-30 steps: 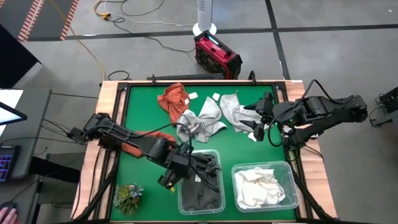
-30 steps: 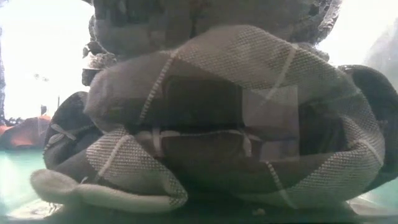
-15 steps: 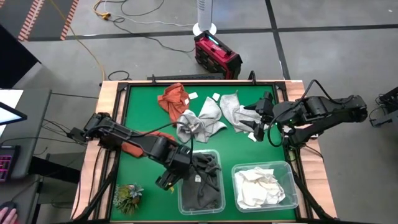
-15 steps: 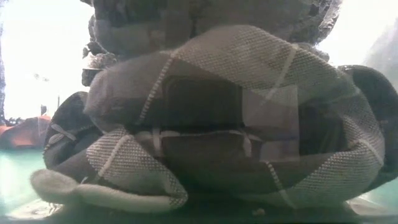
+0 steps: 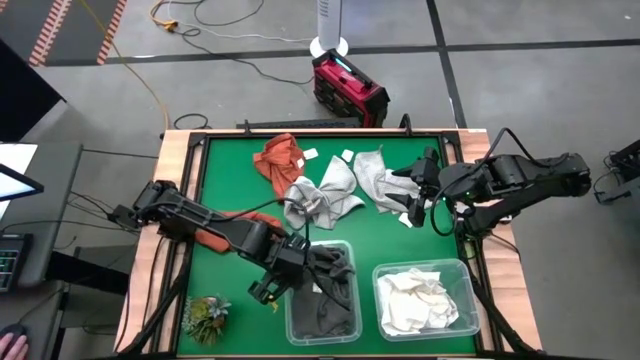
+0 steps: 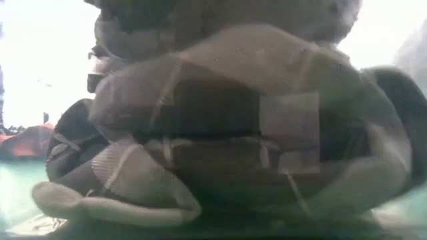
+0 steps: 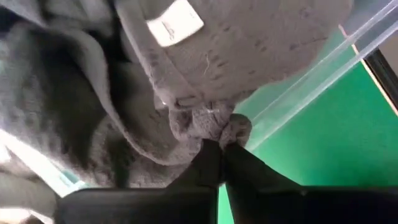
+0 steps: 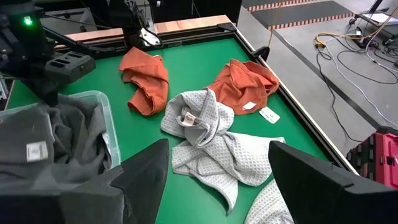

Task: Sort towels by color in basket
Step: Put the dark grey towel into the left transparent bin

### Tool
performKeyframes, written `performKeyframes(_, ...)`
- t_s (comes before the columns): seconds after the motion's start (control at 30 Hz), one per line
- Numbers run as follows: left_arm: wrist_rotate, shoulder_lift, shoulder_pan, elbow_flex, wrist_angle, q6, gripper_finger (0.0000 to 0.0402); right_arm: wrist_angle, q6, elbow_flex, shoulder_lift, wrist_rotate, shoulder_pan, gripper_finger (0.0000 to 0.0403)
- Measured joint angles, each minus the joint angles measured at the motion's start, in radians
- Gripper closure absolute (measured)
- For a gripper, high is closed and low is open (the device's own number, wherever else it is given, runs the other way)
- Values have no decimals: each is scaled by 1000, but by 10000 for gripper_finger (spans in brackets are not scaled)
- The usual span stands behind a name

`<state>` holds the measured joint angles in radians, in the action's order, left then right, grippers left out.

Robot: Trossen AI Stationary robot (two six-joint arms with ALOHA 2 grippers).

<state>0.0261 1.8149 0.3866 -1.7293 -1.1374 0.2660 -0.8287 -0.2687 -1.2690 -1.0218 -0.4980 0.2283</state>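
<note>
Left jaws [image 7: 221, 144] pinched on fuzzy dark grey towel [image 7: 93, 106] over clear plastic bin [image 5: 322, 322], right jaws [image 8: 217, 171] spread wide

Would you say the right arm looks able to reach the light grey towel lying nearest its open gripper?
Probably yes. The right gripper stands open beside the light grey towel, with nothing between them, and the left gripper is away at the bin of dark towels.

Overhead, blocked table-level, two wrist views

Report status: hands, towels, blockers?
Left hand shut on dark towel at bin rim. Right hand open over light grey towels. No blockers seen.
</note>
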Motion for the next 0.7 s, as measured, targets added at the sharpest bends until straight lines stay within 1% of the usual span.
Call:
performKeyframes(0.23,-14,3,0,-44,132,43,399,3,-3,0,0,0,0,97)
performKeyframes(0.3,-13,9,0,-30,155,45,399,3,-3,0,0,0,0,97)
performKeyframes(0.37,-3,26,-7,-1,225,55,399,3,-3,0,0,0,0,97)
performKeyframes(0.5,22,100,-16,46,283,69,399,3,-3,0,0,0,0,97)
performKeyframes(0.7,31,210,-20,47,298,62,397,3,-3,0,0,0,0,97)
